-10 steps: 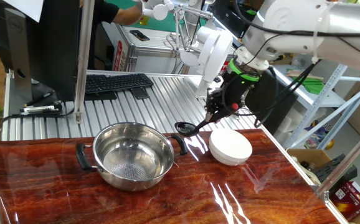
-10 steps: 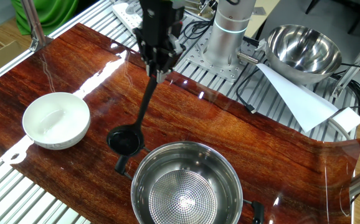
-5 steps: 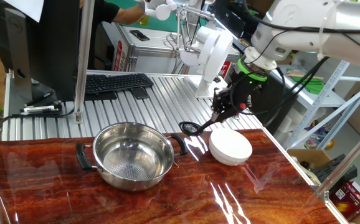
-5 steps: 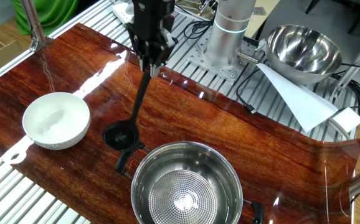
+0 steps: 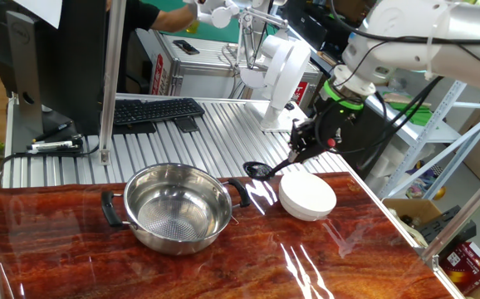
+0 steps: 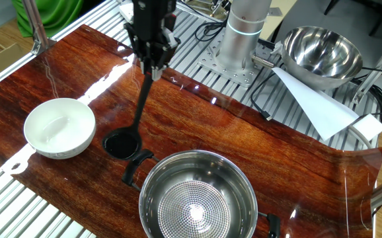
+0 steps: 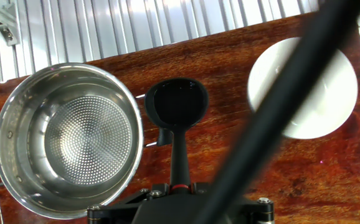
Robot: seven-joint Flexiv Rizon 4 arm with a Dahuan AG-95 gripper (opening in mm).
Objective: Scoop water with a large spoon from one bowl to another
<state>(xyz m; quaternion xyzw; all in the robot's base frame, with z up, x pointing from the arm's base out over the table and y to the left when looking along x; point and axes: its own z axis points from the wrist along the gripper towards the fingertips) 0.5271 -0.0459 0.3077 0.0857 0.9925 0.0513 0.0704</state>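
Observation:
My gripper (image 5: 305, 143) (image 6: 149, 58) (image 7: 179, 186) is shut on the thin handle of the large spoon (image 6: 121, 143), a black ladle. Its round cup (image 7: 175, 102) (image 5: 257, 171) hangs low over the wooden tabletop, in the gap between the two vessels. The steel pot (image 5: 178, 208) (image 6: 197, 201) (image 7: 68, 140) with black side handles and a dotted bottom stands on one side. On the other side stands the white bowl (image 5: 307, 196) (image 6: 59, 127) (image 7: 329, 87). In the hand view a blurred black cable crosses in front of the white bowl. The cup's inside looks dark and I cannot tell whether it holds water.
A second steel bowl (image 6: 323, 49) and a white paper sheet (image 6: 316, 106) lie on the ribbed metal surface near the arm's base (image 6: 244, 30). A keyboard (image 5: 153, 110) and a metal post (image 5: 111, 79) stand behind the wooden top.
The gripper has carried the ladle sideways from the pot's handle towards the white bowl. The pot and the bowl have not moved.

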